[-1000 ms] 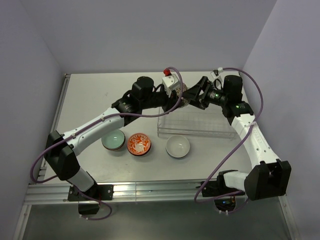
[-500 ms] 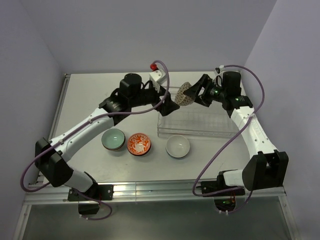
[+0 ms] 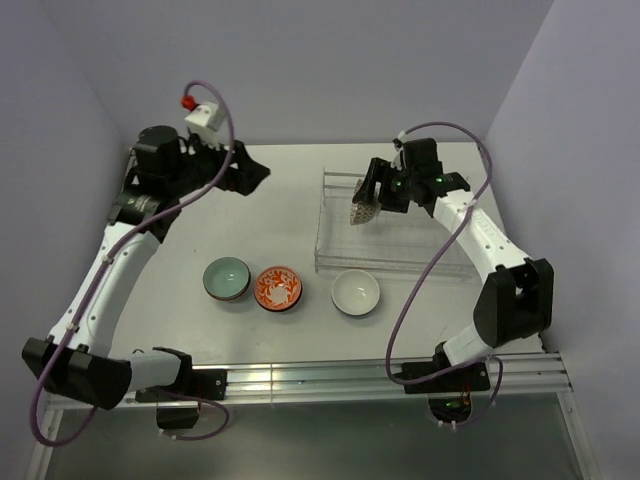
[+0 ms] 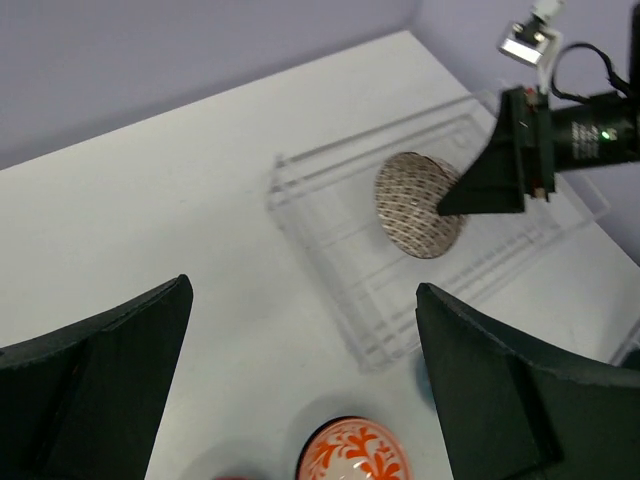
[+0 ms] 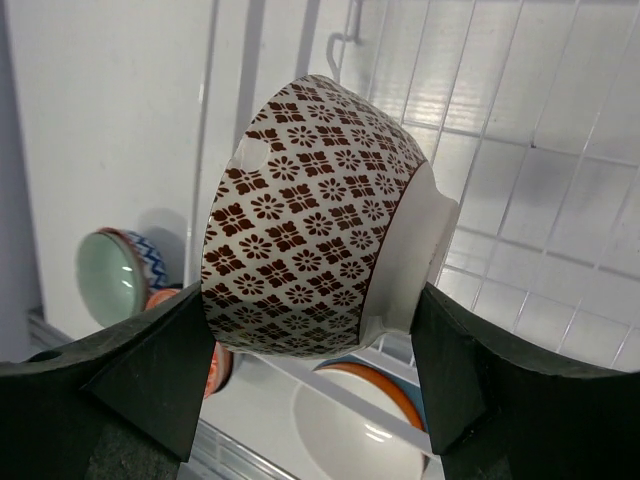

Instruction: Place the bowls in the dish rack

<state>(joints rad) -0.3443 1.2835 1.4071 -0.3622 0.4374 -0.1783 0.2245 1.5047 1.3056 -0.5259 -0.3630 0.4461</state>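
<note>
My right gripper (image 3: pixel 368 196) is shut on a brown-patterned bowl (image 3: pixel 362 210), held on edge over the left end of the dish rack (image 3: pixel 400 250). In the right wrist view the bowl (image 5: pixel 310 250) sits tilted between both fingers (image 5: pixel 455 370), above the rack's wires (image 5: pixel 500 150). My left gripper (image 3: pixel 255 172) hangs open and empty at the far left; its view shows the bowl (image 4: pixel 415 205) and the rack (image 4: pixel 345 240) from a distance. A pale green bowl (image 3: pixel 227 278), an orange-red bowl (image 3: pixel 279 288) and a white bowl (image 3: pixel 356 292) stand in a row in front of the rack.
Walls close in on the table (image 3: pixel 200 220) at the back and both sides. A metal rail (image 3: pixel 300 378) runs along the near edge by the arm bases. Purple cables loop off both arms.
The left gripper opened off the brown-patterned bowl and swung away to the back left. The right gripper kept the bowl and carried it down over the rack's left end.
</note>
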